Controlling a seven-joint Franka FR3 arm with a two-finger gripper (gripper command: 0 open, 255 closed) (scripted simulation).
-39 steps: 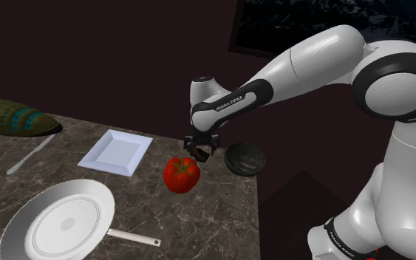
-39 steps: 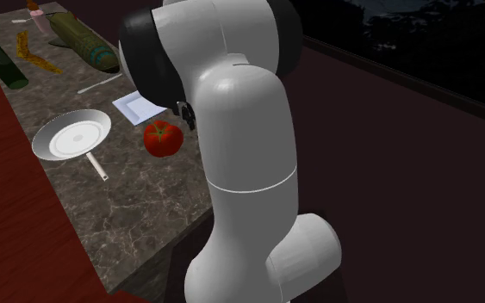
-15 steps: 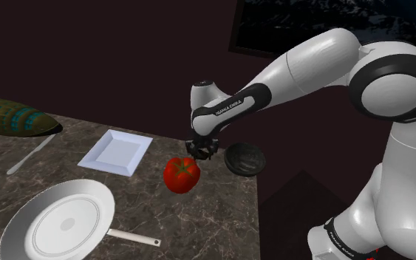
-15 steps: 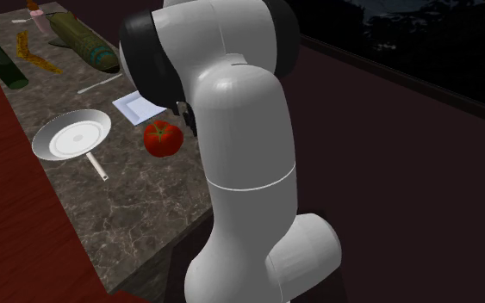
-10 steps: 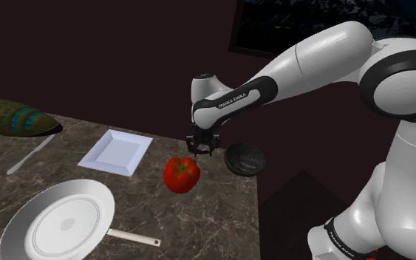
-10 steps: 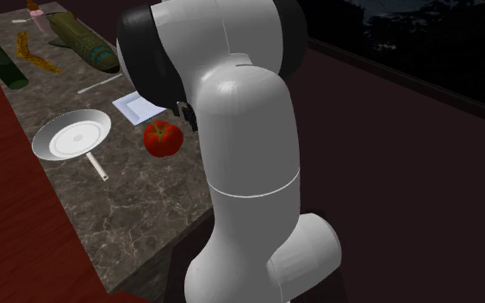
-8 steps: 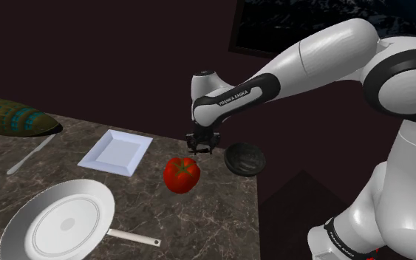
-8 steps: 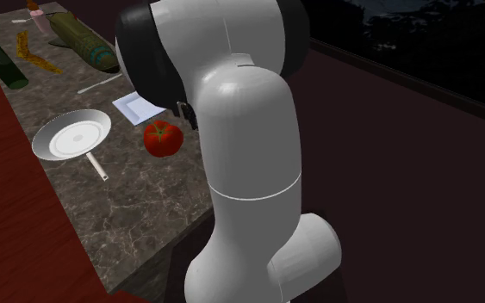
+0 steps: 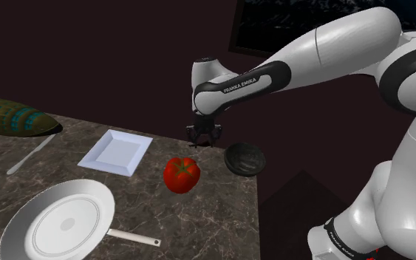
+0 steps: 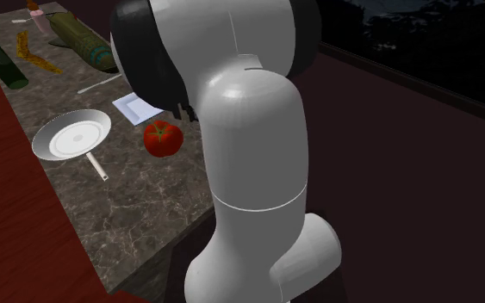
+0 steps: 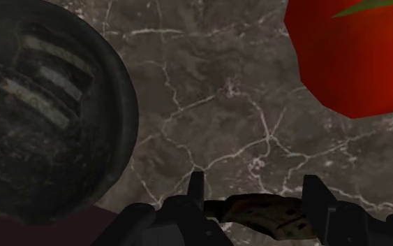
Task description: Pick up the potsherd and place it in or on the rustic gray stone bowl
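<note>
The small, flat, brown speckled potsherd (image 11: 261, 212) is pinched between the two black fingers (image 11: 318, 199) of the all-black gripper (image 11: 256, 187). The fingers press on its two ends, so the hand is closed tight on it. It lies flat across the gap, I think because a thin piece like this is easiest to hold by its edges. The potsherd is up in the air, off the dark marble counter (image 11: 223, 105). That makes sense, because it has to go over the rim of the bowl without bumping it. The round, dark grey stone bowl (image 11: 41, 119) sits near the counter's edge, with pale stripes showing on its inside. The potsherd is close beside the bowl and higher than it, but not over it yet. In the shoulder view the gripper hangs a little to the left of the bowl and above it. The picking up looks done to me, and the short trip across to the bowl is what is left. The shiny red tomato (image 11: 355, 56) sits on the gripper's other side from the bowl, so the hand hangs between the two. It should stay high enough not to knock the tomato. Past the tomato, well apart from the bowl, lie a white square plate (image 9: 115, 151) and a silver frying pan (image 9: 58, 218). Farthest from the bowl is a long green patterned thing (image 9: 10, 118); I cannot tell what it is.
</note>
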